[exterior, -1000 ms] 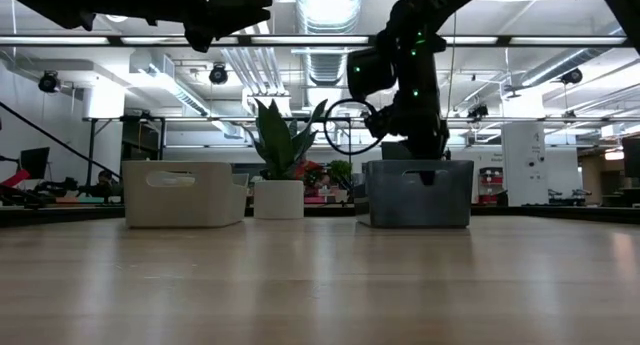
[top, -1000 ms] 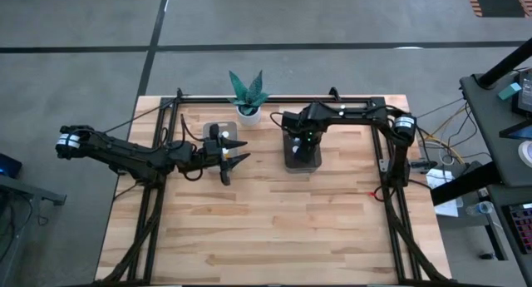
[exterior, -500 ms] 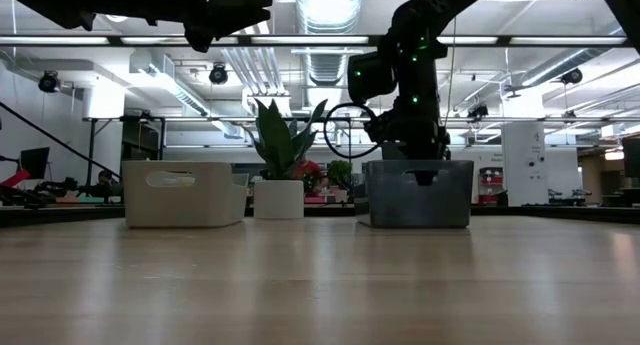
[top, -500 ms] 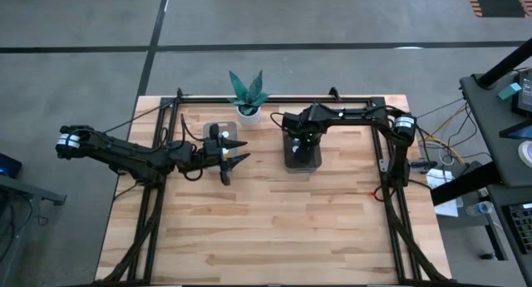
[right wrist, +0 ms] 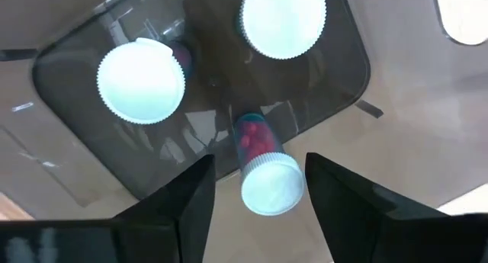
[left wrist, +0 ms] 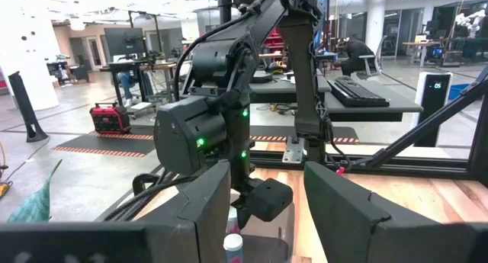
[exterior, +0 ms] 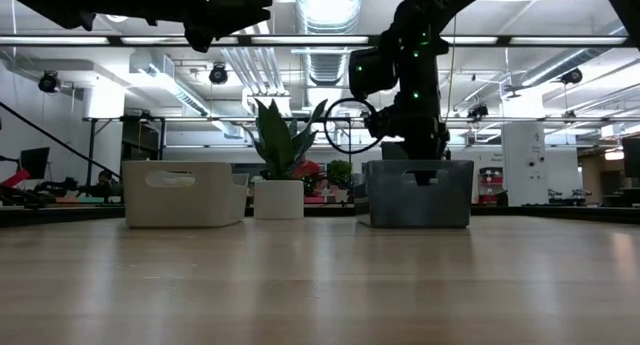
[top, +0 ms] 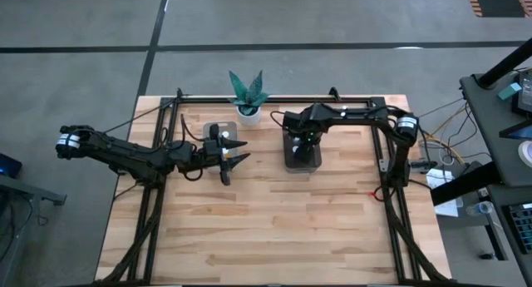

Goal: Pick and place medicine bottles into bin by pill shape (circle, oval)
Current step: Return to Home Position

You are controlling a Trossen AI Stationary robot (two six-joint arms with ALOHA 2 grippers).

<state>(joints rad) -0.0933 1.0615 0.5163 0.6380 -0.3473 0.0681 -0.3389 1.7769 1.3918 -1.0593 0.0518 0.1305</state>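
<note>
From above, the right gripper (top: 303, 144) hangs over the dark tub (top: 288, 164) near the back of the table (top: 274, 229). The left gripper (top: 233, 160) sits at the near edge of the pale tub (top: 235, 134), just in front of the potted plant (top: 248, 94). From table height, the right gripper's tips dip below the dark tub's rim (exterior: 418, 165), while the left arm (exterior: 200, 5) is well above the pale tub. In the left wrist view its fingers (left wrist: 347, 210) are spread wide with nothing between them, and a white cap (left wrist: 233, 242) shows low down, though which tub it belongs to I cannot tell. In the right wrist view two bottles (right wrist: 141, 80) stand upright in the dark tub, and a third bottle (right wrist: 263, 168), holding red pills, stands upright between that gripper's fingers (right wrist: 183, 206). These are released, with a gap on either side of the cap. To go home cleanly, the right arm should probably rise straight up with its fingers kept apart, clearing the standing bottle and the tub wall before it swings back. Moving sideways too soon could nudge the bottle or drag the tub. The left arm should draw back without brushing the pale tub.
</note>
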